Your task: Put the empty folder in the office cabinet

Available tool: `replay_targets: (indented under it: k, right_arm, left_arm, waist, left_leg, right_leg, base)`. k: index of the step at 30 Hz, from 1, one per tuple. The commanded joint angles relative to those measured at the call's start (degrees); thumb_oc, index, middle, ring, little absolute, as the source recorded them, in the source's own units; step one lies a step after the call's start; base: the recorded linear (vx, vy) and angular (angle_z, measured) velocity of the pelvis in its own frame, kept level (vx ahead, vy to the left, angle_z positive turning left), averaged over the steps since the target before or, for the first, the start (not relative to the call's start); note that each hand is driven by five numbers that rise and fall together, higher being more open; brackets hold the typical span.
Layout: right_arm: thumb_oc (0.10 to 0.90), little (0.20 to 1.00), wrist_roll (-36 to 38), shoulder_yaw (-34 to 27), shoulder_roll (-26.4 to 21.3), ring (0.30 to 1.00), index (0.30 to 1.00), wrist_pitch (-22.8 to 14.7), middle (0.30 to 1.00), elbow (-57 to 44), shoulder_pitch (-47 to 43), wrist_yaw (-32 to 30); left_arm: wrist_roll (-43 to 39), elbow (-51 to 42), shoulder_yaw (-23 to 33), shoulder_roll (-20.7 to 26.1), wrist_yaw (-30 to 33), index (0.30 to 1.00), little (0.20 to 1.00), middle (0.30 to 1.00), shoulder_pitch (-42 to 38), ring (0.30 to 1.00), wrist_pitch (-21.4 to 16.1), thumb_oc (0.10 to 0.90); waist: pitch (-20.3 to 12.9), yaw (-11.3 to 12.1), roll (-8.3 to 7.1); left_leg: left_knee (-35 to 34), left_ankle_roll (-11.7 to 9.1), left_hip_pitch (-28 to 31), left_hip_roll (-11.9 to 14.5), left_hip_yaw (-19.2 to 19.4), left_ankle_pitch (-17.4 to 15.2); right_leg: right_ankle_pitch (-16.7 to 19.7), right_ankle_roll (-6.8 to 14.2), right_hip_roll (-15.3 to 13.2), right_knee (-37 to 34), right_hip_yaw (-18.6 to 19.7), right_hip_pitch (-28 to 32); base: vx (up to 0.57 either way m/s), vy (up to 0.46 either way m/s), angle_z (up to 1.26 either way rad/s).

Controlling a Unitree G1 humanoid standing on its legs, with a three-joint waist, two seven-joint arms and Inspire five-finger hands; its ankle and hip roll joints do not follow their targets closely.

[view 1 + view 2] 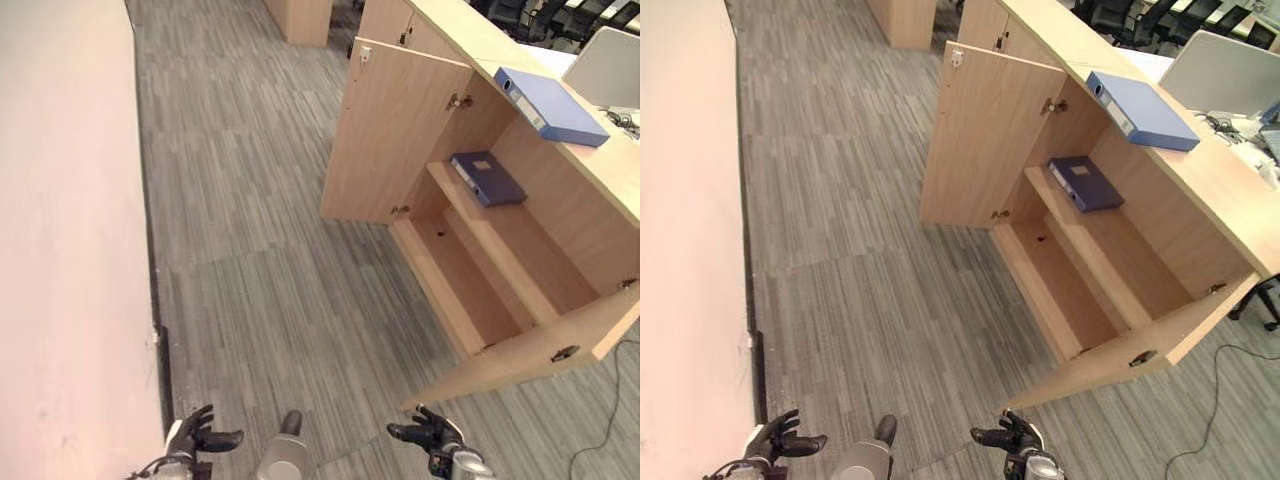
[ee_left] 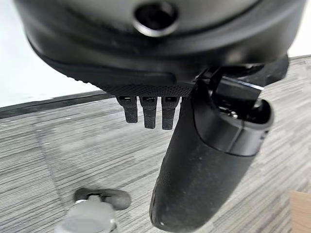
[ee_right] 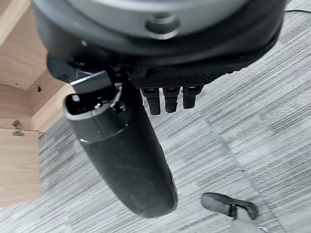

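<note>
A light blue folder [image 1: 552, 105] lies flat on top of the wooden office cabinet [image 1: 560, 200]. Both cabinet doors stand open. On the cabinet's upper shelf lies a dark blue folder [image 1: 487, 178]. The lower compartment holds nothing. My left hand [image 1: 195, 434] hangs low near the wall, fingers relaxed and holding nothing. My right hand [image 1: 425, 432] hangs low in front of the nearer open door [image 1: 530, 355], also open and holding nothing. Both hands are far from the folders. In the wrist views, the left hand [image 2: 204, 165] and the right hand [image 3: 121, 145] show over grey carpet.
A pale wall [image 1: 60, 240] runs along the left. Grey carpet [image 1: 250, 250] lies between wall and cabinet. The far open door [image 1: 395, 135] juts into the floor space. A white monitor [image 1: 612, 65] and cables sit behind the cabinet top.
</note>
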Motion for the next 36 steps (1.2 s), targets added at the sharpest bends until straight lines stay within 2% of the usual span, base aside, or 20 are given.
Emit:
replay_targets:
  k: [1, 3, 4, 6, 9, 10, 11, 13, 15, 17, 21, 25, 28, 31, 32, 35, 36]
  right_arm:
    - [0.800, 0.900, 0.2, -4.2, -4.1, 0.900, 0.900, -1.4, 0.900, -3.7, 0.1, -1.4]
    - [0.800, 0.900, 0.2, -4.5, -4.2, 0.900, 0.900, -1.4, 0.900, -3.7, 0.5, -1.5]
    - [0.800, 0.900, 0.2, -5.0, -4.4, 0.900, 0.900, -1.3, 0.900, -3.5, 1.5, -1.5]
    - [0.800, 0.900, 0.2, -5.4, -4.6, 0.900, 0.900, -1.3, 0.900, -3.2, 2.1, -1.6]
    - [0.800, 0.900, 1.0, -6.4, -4.8, 0.900, 0.900, -1.5, 0.900, -2.8, 3.1, -2.0]
    - [0.800, 0.900, 1.0, -6.3, -4.9, 0.900, 0.900, -1.5, 0.900, -2.8, 3.1, -2.0]
    - [0.800, 0.900, 0.9, -6.7, -4.9, 0.900, 0.900, -1.5, 0.900, -2.6, 3.3, -2.1]
    - [0.800, 0.900, 0.4, -6.3, -5.2, 0.900, 0.900, -1.3, 0.900, -2.7, 3.6, -1.9]
    - [0.800, 0.900, 0.1, -6.2, -5.4, 0.900, 0.900, -1.3, 0.900, -2.6, 3.5, -2.0]
    - [0.800, 0.900, 0.1, -6.7, -5.6, 0.900, 0.900, -1.1, 0.900, -2.0, 3.6, -1.9]
    - [0.800, 0.900, -0.4, -6.7, -5.9, 0.900, 0.900, -0.7, 0.900, -1.7, 4.0, -1.8]
    - [0.800, 0.900, -0.9, -7.3, -6.1, 0.900, 0.900, -0.2, 0.900, -1.6, 3.0, -1.9]
    - [0.800, 0.900, -0.9, -7.8, -6.6, 0.900, 0.900, -0.1, 0.900, -1.6, 2.2, -2.0]
    - [0.800, 0.900, 0.1, -8.6, -7.0, 0.900, 0.900, -0.1, 0.900, -1.7, 2.6, -2.1]
    - [0.800, 0.900, 1.2, -9.7, -7.4, 0.900, 0.900, -0.2, 0.900, -1.1, 3.6, -2.2]
    - [0.800, 0.900, 1.6, -10.1, -7.5, 0.900, 0.900, -0.3, 0.900, -0.9, 4.4, -2.0]
    - [0.800, 0.900, 2.1, -10.5, -7.7, 0.900, 0.900, -0.4, 0.900, -0.5, 5.6, -1.8]
  left_arm:
    - [1.0, -4.4, -1.6, 1.9, 0.2, 0.900, 0.900, 0.900, 1.9, 0.900, -1.4, 0.800]
    - [1.2, -4.5, -1.8, 1.6, 0.2, 0.900, 0.900, 0.900, 2.0, 0.900, -1.4, 0.800]
    - [1.9, -4.2, -2.2, 1.3, -0.1, 0.900, 0.900, 0.900, 1.8, 0.900, -1.3, 0.800]
    - [2.4, -3.4, -2.8, 1.2, -0.4, 0.900, 0.900, 0.900, 1.3, 0.900, -1.3, 0.800]
    - [3.5, -2.9, -4.1, 0.7, -0.5, 0.900, 0.900, 0.900, 0.6, 0.900, -1.4, 0.800]
    - [3.5, -2.8, -4.1, 0.7, -0.5, 0.900, 0.900, 0.900, 0.6, 0.900, -1.4, 0.800]
    - [4.8, -2.2, -4.4, 0.5, -0.6, 0.900, 0.900, 0.900, 0.5, 0.900, -1.4, 0.800]
    - [5.4, -1.2, -4.3, 0.0, -0.5, 0.900, 0.900, 0.900, 0.8, 0.900, -1.8, 0.800]
    - [5.6, -1.0, -4.3, -0.2, -0.6, 0.900, 0.900, 0.900, 0.9, 0.900, -1.9, 0.800]
    - [5.9, -0.6, -3.9, -0.5, -0.5, 0.900, 0.900, 0.900, 1.6, 0.900, -2.0, 0.800]
    - [6.0, -0.1, -2.9, -0.9, -0.3, 0.900, 0.900, 0.900, 2.6, 0.900, -1.7, 0.800]
    - [5.3, -0.3, -1.7, -1.0, 0.0, 0.900, 0.900, 0.900, 3.2, 0.900, -1.6, 0.800]
    - [4.8, -0.4, -1.5, -0.8, 0.2, 0.900, 0.900, 0.900, 2.9, 0.900, -1.7, 0.800]
    - [4.8, 0.1, -1.8, -1.2, 0.2, 0.900, 0.900, 0.900, 3.0, 0.900, -1.9, 0.800]
    - [5.3, 0.1, -2.5, -1.6, 0.0, 0.900, 0.900, 0.900, 3.5, 0.900, -1.9, 0.800]
    - [5.6, -0.1, -2.9, -1.9, -0.2, 0.900, 0.900, 0.900, 3.9, 0.900, -2.0, 0.800]
    - [5.7, -0.1, -3.3, -2.1, -0.4, 0.900, 0.900, 0.900, 4.2, 0.900, -2.1, 0.800]
  waist:
    - [0.6, -1.0, 8.14]
    - [1.1, -2.0, 7.95]
    - [1.9, -3.1, 6.76]
    - [2.1, -3.7, 5.65]
    - [2.6, -5.5, 4.74]
    - [2.7, -5.6, 4.94]
    - [2.7, -6.5, 4.81]
    - [2.7, -6.9, 5.10]
    - [2.6, -7.0, 5.38]
    - [2.2, -7.7, 5.90]
    - [1.0, -7.1, 5.42]
    - [1.9, -7.2, 7.45]
    - [2.5, -7.6, 7.94]
    - [1.7, -8.6, 7.40]
    - [0.5, -10.6, 7.85]
    - [-0.4, -11.8, 8.69]
    - [-1.5, -13.6, 9.75]
  left_leg:
    - [-6.0, -4.1, 4.3, 4.7, -5.7, 1.6]
    - [-6.8, -4.0, 6.0, 3.5, -6.1, 1.2]
    - [-7.2, -3.9, 8.4, 1.3, -5.8, -0.5]
    - [-7.0, -4.1, 9.3, -0.4, -6.2, -1.7]
    - [-6.2, -5.0, 11.5, -2.0, -8.2, -3.9]
    - [-6.1, -5.1, 11.8, -1.8, -8.4, -4.2]
    - [-6.3, -5.5, 13.0, -1.8, -8.5, -5.0]
    - [-6.4, -5.7, 14.2, -1.8, -8.3, -6.3]
    - [-6.5, -5.6, 14.7, -1.8, -8.2, -6.7]
    - [-6.2, -5.7, 16.5, -1.8, -8.3, -8.7]
    - [-4.6, -6.1, 18.1, -1.6, -7.5, -12.1]
    - [-3.0, -6.9, 19.3, 0.8, -6.8, -14.8]
    - [-2.5, -7.5, 20.2, 1.9, -6.8, -16.5]
    - [-3.9, -8.3, 22.6, 2.1, -6.1, -17.9]
    - [-5.1, -9.5, 24.8, 3.7, -5.9, -18.9]
    - [-5.4, -10.4, 25.7, 5.4, -5.6, -19.1]
    - [-4.5, -12.0, 26.1, 8.3, -5.3, -17.5]
  right_leg:
    - [7.6, 1.7, 3.7, 5.5, -6.6, -10.3]
    - [6.5, 1.7, 2.7, 4.3, -7.7, -11.6]
    - [4.9, 1.7, -2.0, -4.8, -11.4, -11.3]
    - [3.1, 0.3, -4.7, -13.5, -13.7, -11.5]
    - [4.0, -0.9, -6.1, -23.3, -14.0, -13.3]
    - [4.0, -0.9, -5.9, -23.5, -14.3, -12.8]
    - [5.9, -0.6, -7.7, -27.3, -14.8, -14.7]
    - [7.6, -0.8, -7.6, -32.3, -14.3, -13.4]
    - [8.4, -0.6, -7.6, -33.0, -13.6, -13.5]
    - [9.5, -0.4, -8.1, -34.2, -11.7, -14.1]
    - [12.0, 0.0, -10.3, -39.0, -14.0, -11.5]
    - [12.7, 1.0, -12.9, -39.8, -14.9, -14.9]
    - [13.0, 1.3, -14.7, -40.0, -14.9, -15.8]
    - [14.5, 1.7, -15.7, -40.2, -15.8, -15.1]
    - [14.6, 1.6, -15.9, -39.2, -16.2, -15.4]
    - [14.1, 1.4, -15.4, -38.4, -16.4, -15.5]
    - [12.6, 0.5, -14.1, -37.0, -16.4, -16.1]
  base:
    - [0.30, 0.548, 0.40]
    - [0.30, 0.277, 0.87]
    - [0.37, 0.193, 0.78]
    - [0.29, 0.076, 0.36]
    - [0.23, -0.025, 0.47]
    - [0.21, -0.048, 0.93]
    - [0.16, -0.036, 0.71]
    - [0.16, -0.012, 0.42]
    - [0.13, 0.027, 0.30]
    - [0.26, 0.012, 0.13]
    - [0.24, -0.054, -0.07]
    - [0.20, -0.068, -0.64]
    - [0.25, -0.051, -0.27]
    - [0.38, 0.035, 0.22]
    - [0.41, 0.033, -0.20]
    - [0.35, -0.010, 0.04]
    - [0.39, -0.074, 0.24]
